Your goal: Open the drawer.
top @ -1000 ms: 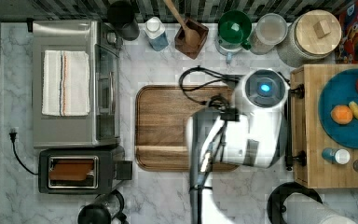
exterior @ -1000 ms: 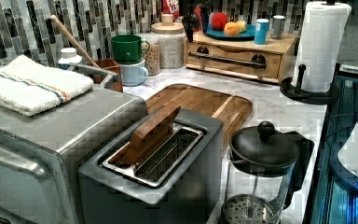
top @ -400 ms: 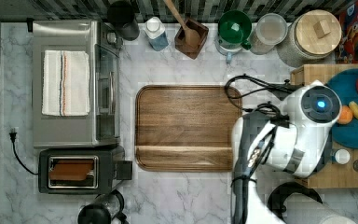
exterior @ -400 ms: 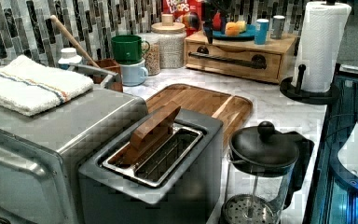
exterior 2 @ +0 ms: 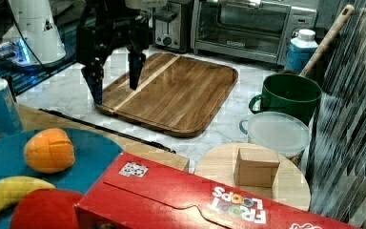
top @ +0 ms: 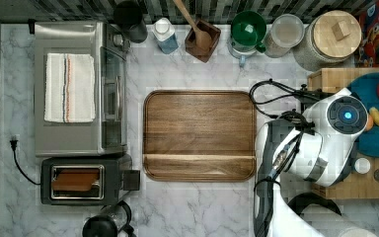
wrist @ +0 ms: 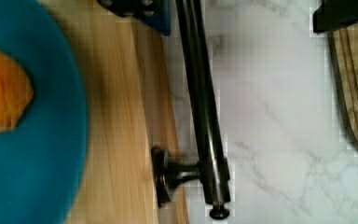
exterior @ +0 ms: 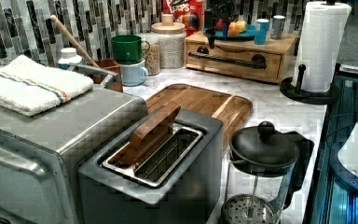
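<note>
The light-wood drawer (exterior: pixel 235 71) sits flush in the front of the butcher-block cabinet (top: pixel 325 76), with its long black bar handle (exterior: pixel 228 59) across the front. In the right view my gripper (exterior 2: pixel 115 86) hangs open above the handle (exterior 2: pixel 105 128), both black fingers pointing down. The wrist view has the handle (wrist: pixel 205 116) running between the two fingers (wrist: pixel 137 9), closer to the one on the cabinet side, with a gap to each. In the left view the gripper (exterior: pixel 212 30) hovers over the cabinet's front edge. In the top view the white arm (top: pixel 325 133) covers the drawer front.
A brown rounded tray (top: pixel 200 134) lies on the marble beside the cabinet. A blue plate (exterior 2: pixel 90 152) with fruit and some cups sit on the cabinet top, and a cereal box stands beside the cabinet. A paper towel stand (exterior: pixel 319 46), a French press (exterior: pixel 261 163), a toaster (top: pixel 79 180) and a toaster oven (top: pixel 79 89) stand around.
The arm has swung from above the brown tray toward the top view's right, ending over the cabinet's front edge. The drawer has not moved.
</note>
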Controlling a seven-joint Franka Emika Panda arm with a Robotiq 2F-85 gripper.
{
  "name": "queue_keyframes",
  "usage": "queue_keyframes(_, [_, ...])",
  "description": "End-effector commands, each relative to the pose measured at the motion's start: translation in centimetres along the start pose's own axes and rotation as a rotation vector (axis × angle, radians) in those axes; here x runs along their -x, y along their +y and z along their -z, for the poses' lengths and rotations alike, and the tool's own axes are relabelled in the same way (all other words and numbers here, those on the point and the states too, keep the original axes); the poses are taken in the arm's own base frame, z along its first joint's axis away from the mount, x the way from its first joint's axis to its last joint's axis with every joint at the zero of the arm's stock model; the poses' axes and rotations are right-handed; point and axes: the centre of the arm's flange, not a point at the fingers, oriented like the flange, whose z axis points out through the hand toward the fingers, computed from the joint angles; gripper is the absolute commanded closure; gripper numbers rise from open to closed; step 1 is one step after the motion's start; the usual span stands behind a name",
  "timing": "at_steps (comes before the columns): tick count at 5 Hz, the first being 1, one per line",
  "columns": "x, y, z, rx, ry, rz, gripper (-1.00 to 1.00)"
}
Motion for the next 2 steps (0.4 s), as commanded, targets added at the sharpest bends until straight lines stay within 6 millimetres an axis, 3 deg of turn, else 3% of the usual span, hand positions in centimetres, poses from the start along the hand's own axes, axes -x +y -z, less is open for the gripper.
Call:
queue_keyframes(1, [-2.5,-1.0,-1.3,0.002,0.109,0.141,-1.00])
queue_keyframes(2, [-2.7,-0.4,-2.8,0.011,0.111,0.149,-1.00])
